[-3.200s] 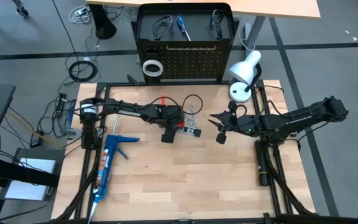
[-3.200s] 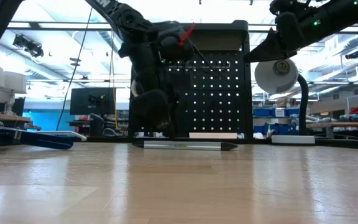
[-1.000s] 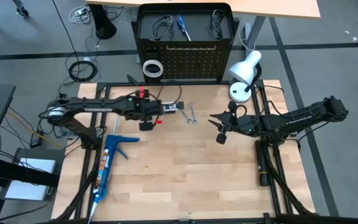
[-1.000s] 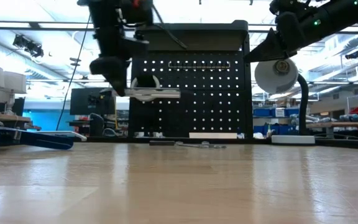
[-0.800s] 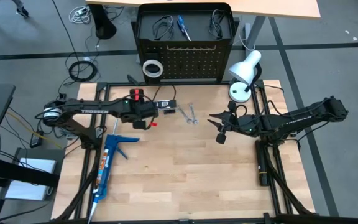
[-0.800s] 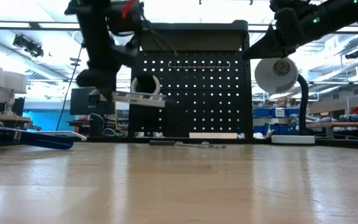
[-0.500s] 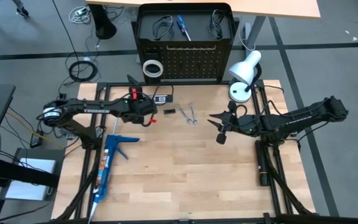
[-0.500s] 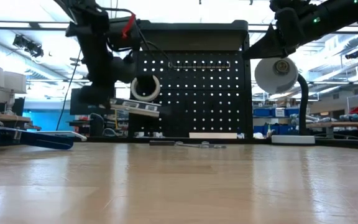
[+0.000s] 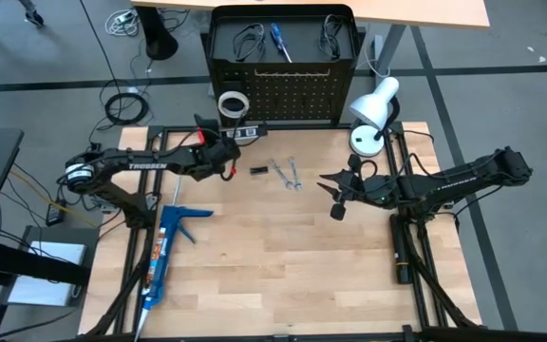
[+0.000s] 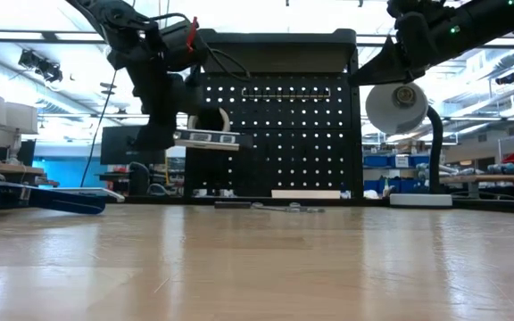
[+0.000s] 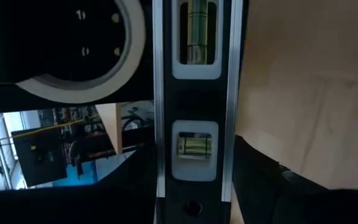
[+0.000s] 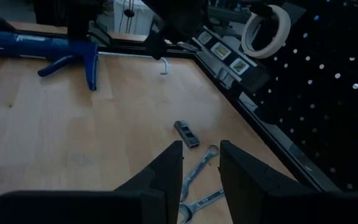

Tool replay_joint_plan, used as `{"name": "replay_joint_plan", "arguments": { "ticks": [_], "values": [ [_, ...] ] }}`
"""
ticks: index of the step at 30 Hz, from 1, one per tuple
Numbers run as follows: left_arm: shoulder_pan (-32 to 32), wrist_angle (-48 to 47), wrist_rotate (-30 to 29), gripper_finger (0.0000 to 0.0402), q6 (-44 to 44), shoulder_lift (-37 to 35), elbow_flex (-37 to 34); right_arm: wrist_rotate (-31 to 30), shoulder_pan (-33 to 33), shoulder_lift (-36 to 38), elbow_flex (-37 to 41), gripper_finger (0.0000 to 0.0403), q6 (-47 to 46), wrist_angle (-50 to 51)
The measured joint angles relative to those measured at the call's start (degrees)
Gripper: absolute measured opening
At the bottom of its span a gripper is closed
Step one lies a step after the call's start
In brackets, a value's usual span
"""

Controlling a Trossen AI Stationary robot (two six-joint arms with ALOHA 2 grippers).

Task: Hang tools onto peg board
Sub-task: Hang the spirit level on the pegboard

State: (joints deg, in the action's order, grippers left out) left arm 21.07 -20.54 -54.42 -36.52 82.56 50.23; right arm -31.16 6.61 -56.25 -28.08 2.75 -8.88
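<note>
My left gripper (image 9: 228, 147) is shut on a black level (image 11: 194, 124) with three glass vials. It holds the level above the table's far left part, just in front of the peg board (image 9: 297, 100) and below the white tape ring (image 9: 233, 103) that hangs on it. In the low view the level (image 10: 208, 138) sticks out sideways before the board (image 10: 284, 116). Two silver wrenches (image 9: 288, 173) and a small black piece (image 9: 257, 170) lie on the table. My right gripper (image 9: 335, 198) hovers open above the table's right middle, holding nothing. My left gripper pinches the level's near end (image 11: 194, 196) between its two fingers (image 11: 263, 186), one on each long side. The level runs forward out of the fingers, along them, toward the table's right edge. It is lifted clear of the table and lies roughly level.
A white desk lamp (image 9: 373, 109) stands at the far right corner beside the board. A blue caulking gun (image 9: 164, 242) lies along the table's left side. Wire loops and a blue-handled screwdriver (image 9: 278, 40) sit on the board's top. The table's near half is bare wood.
My left gripper has moved toward the table's far edge and the peg board, turning as it went. The level went with it, clear of the table, and still points at the table's right edge, now in front of the board under the tape ring.
</note>
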Motion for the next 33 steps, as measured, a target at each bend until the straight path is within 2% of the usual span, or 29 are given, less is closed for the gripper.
{"name": "replay_joint_plan", "arguments": {
  "ticks": [11,33],
  "values": [
    [5.8,7.1,2.5,0.0157,-6.4,0.0,0.0,0.0,0.0,0.0,0.0,0.0111,0.0,0.0],
    [12.2,7.9,11.1,0.0157,-12.1,0.0,0.0,0.0,0.0,0.0,0.0,0.0111,0.0,0.0]
  ]
}}
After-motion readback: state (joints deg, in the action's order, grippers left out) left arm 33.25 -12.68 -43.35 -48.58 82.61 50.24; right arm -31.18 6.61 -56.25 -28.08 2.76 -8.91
